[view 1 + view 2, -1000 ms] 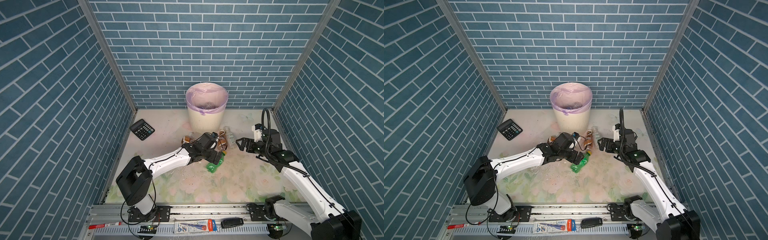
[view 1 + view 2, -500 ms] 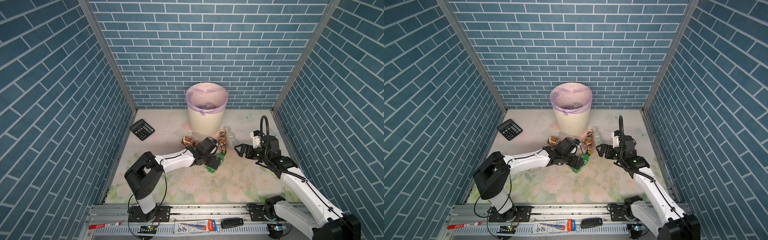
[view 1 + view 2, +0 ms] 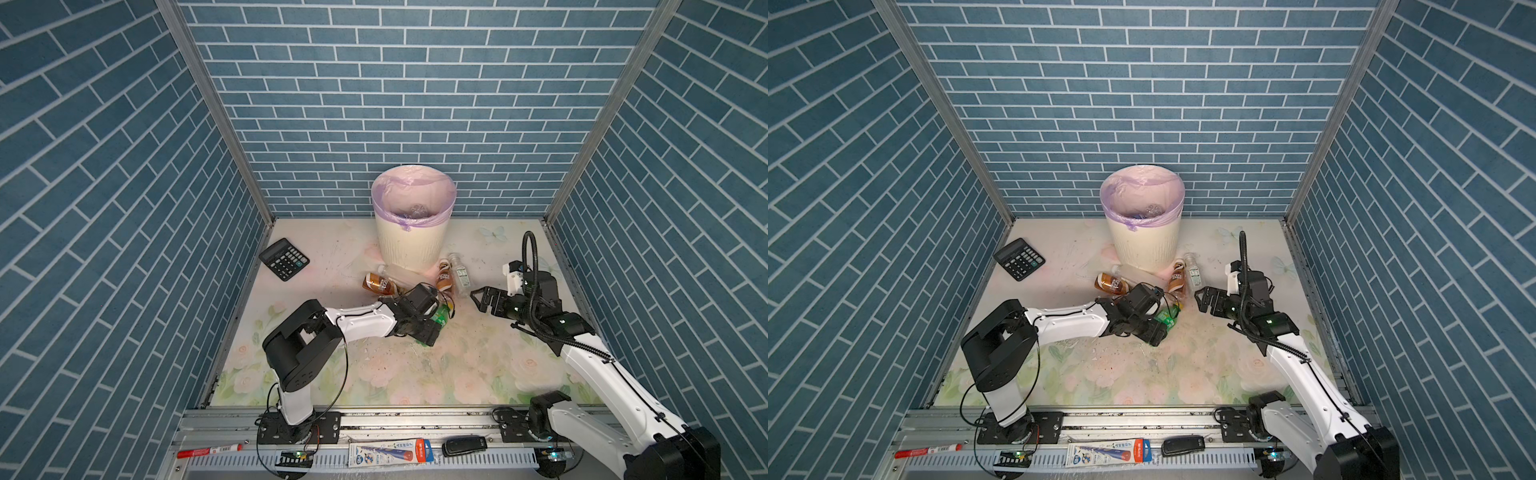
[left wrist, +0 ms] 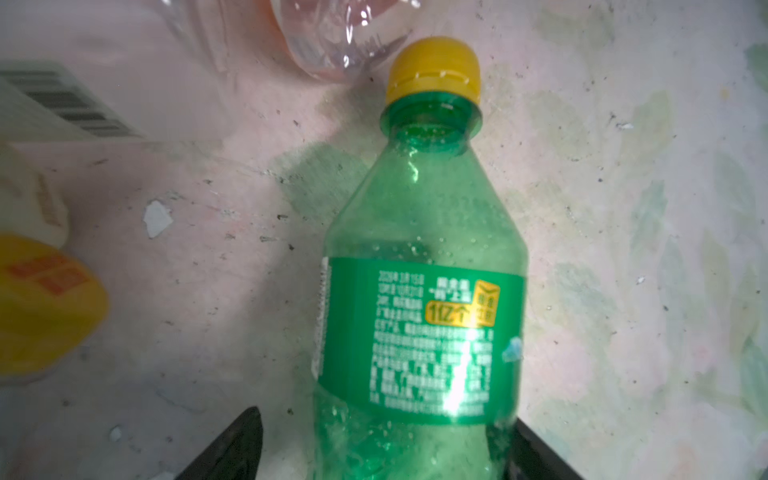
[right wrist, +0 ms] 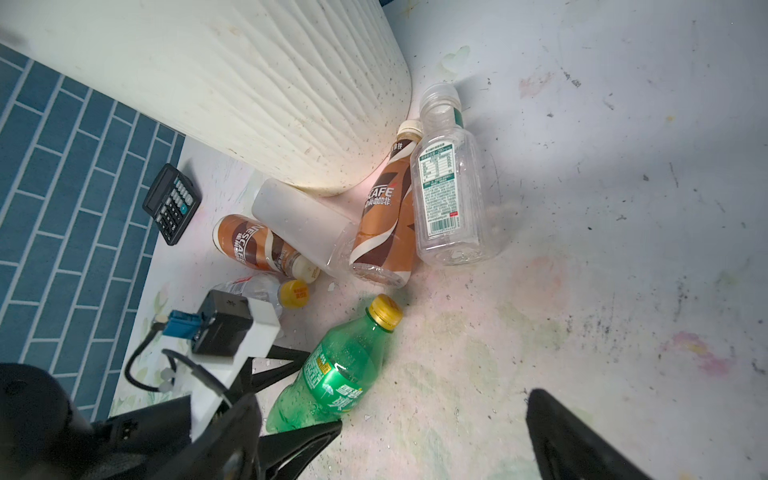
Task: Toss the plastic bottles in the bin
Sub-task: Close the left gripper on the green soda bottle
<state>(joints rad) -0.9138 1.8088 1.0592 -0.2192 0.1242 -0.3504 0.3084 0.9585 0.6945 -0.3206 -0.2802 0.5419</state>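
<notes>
A green bottle [image 3: 440, 318] [image 5: 332, 374] with a yellow cap lies on the floral mat in front of the bin [image 3: 411, 245]. My left gripper [image 3: 436, 326] [image 4: 382, 449] is open and straddles its lower body. One finger touches its side, while a gap shows at the other finger [image 4: 245, 440]. Two brown-labelled bottles [image 5: 386, 220] [image 5: 249, 245], a clear green-labelled bottle [image 5: 449, 195], a frosted bottle [image 5: 299, 220] and a yellow-capped clear one [image 5: 293, 293] lie at the bin's foot. My right gripper [image 3: 478, 301] [image 5: 395, 415] is open and empty, to the right of the pile.
A black calculator [image 3: 284, 259] lies near the left wall. The front rail carries a red marker [image 3: 210, 450], a flat packet [image 3: 390, 453] and a black fob [image 3: 463, 445]. Brick walls close three sides. Something clear lies inside the lilac bag [image 3: 1142, 195].
My left gripper has come down around the green bottle and its jaws have narrowed. The right gripper has shifted slightly toward the bottles, still open.
</notes>
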